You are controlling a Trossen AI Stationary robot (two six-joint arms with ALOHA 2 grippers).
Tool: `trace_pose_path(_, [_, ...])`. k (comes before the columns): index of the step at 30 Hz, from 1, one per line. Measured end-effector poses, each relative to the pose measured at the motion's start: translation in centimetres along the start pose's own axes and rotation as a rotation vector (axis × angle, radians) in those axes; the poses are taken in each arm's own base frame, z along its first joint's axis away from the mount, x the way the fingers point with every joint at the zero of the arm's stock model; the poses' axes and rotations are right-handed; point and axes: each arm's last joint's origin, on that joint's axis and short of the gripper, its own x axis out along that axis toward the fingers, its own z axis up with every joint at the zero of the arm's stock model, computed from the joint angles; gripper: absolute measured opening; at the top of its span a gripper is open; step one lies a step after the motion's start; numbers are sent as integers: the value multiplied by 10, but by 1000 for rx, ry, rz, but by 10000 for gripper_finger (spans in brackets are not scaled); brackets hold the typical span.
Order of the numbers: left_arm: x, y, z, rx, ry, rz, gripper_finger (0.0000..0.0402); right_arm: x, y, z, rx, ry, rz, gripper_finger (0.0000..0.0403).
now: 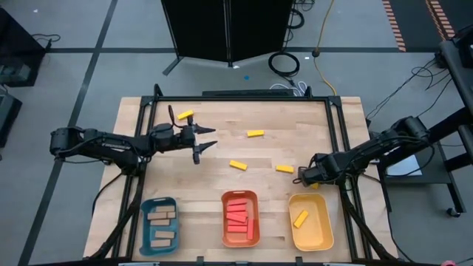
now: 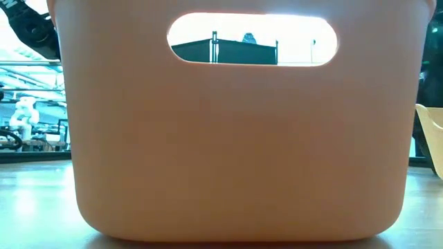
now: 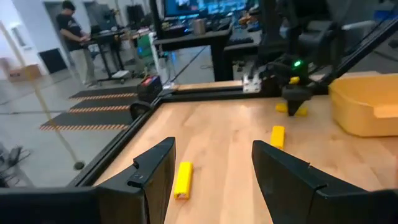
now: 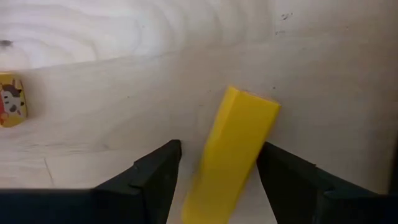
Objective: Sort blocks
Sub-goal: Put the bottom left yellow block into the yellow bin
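Right up close, our right gripper (image 4: 217,180) sits low over the table (image 1: 222,177) with its jaws spread and a yellow block (image 4: 233,155) lying flat at an angle between them, not pinched from what we can see; another yellow block (image 1: 284,168) lies just beside; further out, our left gripper (image 3: 211,180) hangs with jaws apart and nothing in them, one yellow block (image 3: 183,179) just ahead between the fingers; a yellow tray (image 1: 310,222) holds one block, red ones fill the orange tray (image 1: 240,219), tan ones the blue tray (image 1: 159,222).

Two dark jointed arms, black wedge-shaped fingers (image 4: 155,180) (matte), green indicator light
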Motion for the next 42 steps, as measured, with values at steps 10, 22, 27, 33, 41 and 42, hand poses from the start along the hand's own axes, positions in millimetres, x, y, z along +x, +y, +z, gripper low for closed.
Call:
trace_pose_path(10, [0, 0, 5, 4, -55, -38, 210, -8, 6, -6, 6, 29, 35, 151])
trace_pose_path(22, [0, 0, 6, -3, -71, -35, 210, -40, 31, -11, -109, -21, 198, 78])
trace_pose_path(27, [0, 0, 6, -3, -71, -35, 210, -68, 49, -14, -159, -19, 302, 90])
trace_pose_path(33, [0, 0, 6, -4, -72, -35, 210, -111, 65, -24, -237, 45, 444, 91])
trace_pose_path(41, [0, 0, 6, -4, -72, -35, 210, -135, 68, -49, -270, 207, 563, 92])
trace_pose_path(42, [0, 0, 6, -4, -72, -35, 210, -135, 66, -52, -262, 232, 555, 92])
